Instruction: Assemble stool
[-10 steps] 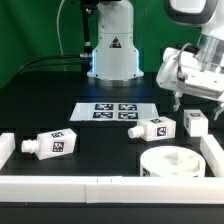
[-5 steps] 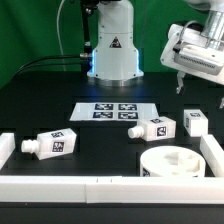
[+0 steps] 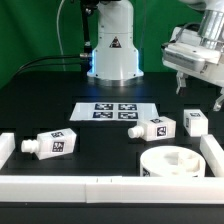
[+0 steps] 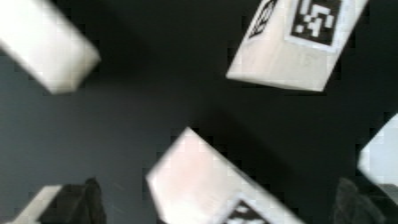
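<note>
stool in loose pieces, gripper raised and empty

nearest the camera in the exterior view, a white rail [image 3: 100, 187] runs along the front of the black table [image 3: 40, 100]. just behind it, toward the exterior view's right, the round seat [image 3: 175, 160] lies flat with its hollow side up. one leg [image 3: 52, 145] lies on its side toward the exterior view's left, well apart from the seat. a second leg [image 3: 153, 128] lies just behind the seat, and a third leg [image 3: 196, 123] sits just beside that one. farther back, the marker board [image 3: 118, 111] lies flat mid-table. the gripper [image 3: 200, 93] hangs in the air at the exterior view's right, clear of every part, its jaws spread wide with nothing between them. in the wrist view the dark fingertips [image 4: 71, 205] show far apart, with blurred white tagged pieces [image 4: 290, 45] beyond them. the arm's base [image 3: 113, 50] stands at the back
</note>
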`<state>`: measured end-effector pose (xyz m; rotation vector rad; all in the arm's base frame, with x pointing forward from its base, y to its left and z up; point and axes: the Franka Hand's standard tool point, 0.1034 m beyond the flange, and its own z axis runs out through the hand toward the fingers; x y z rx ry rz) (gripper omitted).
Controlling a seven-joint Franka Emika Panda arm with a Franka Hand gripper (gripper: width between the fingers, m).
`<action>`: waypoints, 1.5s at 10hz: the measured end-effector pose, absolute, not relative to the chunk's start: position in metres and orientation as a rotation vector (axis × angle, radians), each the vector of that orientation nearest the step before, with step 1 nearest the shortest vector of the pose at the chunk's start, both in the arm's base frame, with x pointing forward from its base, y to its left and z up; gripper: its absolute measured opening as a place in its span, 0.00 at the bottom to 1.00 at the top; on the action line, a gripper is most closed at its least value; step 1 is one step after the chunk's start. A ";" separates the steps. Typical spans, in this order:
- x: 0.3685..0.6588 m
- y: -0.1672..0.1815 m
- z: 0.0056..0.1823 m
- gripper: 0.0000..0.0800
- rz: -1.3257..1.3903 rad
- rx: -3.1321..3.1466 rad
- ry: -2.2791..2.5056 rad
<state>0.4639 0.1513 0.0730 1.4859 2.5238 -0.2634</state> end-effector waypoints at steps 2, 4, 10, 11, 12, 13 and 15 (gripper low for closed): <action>0.466 0.152 0.073 0.81 -0.264 1.944 2.160; 0.465 0.153 0.072 0.81 -0.254 2.063 2.034; 0.457 0.161 0.066 0.81 -0.102 2.710 0.983; 0.460 0.162 0.068 0.81 -0.075 2.746 0.947; 0.464 0.163 0.073 0.81 -0.017 2.779 0.916; 0.461 0.165 0.071 0.81 -0.014 2.820 0.793; 0.458 0.168 0.069 0.81 -0.021 2.895 0.573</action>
